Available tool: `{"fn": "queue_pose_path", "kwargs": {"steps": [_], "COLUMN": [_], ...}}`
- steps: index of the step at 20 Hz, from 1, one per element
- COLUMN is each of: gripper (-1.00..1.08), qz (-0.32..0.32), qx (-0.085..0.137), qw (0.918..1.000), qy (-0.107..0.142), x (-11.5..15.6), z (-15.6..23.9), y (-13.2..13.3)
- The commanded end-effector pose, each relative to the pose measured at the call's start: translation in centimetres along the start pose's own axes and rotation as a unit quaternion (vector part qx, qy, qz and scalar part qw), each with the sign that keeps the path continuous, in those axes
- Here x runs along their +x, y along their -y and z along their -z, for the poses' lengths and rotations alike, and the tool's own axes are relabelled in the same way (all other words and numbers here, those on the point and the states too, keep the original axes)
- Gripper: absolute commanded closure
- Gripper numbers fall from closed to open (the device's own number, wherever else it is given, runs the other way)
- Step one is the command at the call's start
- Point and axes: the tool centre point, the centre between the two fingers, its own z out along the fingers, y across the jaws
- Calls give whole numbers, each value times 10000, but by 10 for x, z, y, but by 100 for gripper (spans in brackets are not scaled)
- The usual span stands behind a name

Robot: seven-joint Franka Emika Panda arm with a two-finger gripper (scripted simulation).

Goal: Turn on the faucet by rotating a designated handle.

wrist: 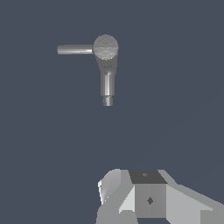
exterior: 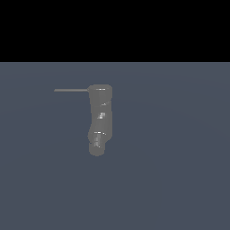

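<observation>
Nothing is crowding the faucet (exterior: 100, 119): bare floor (exterior: 179, 179) is lying open on every side. Only its handle (exterior: 71, 90) is jutting out toward nine o'clock, and the gripper (wrist: 131, 197) is hanging well apart.

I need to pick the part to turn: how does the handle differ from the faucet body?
The handle is a thin, straight, plain rod; the faucet body is thick, lumpy and glossy with white highlights. In the exterior view the handle juts sideways from the top, towards that view's left, while the body stands upright. Both are gray.
</observation>
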Motion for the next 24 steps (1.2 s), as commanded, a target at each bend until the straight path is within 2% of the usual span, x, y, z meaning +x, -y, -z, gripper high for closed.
{"fn": "queue_pose_path", "kwargs": {"steps": [1, 12, 18, 24], "gripper": [108, 108, 108, 108], "qz": [0, -313, -748, -1341], "qx": [0, 0, 0, 1], "qw": [10000, 9995, 9972, 9910], "qy": [0, -1, -3, -5], "x": [0, 3, 10, 21], "z": [0, -11, -27, -49], "y": [0, 14, 33, 58]}}
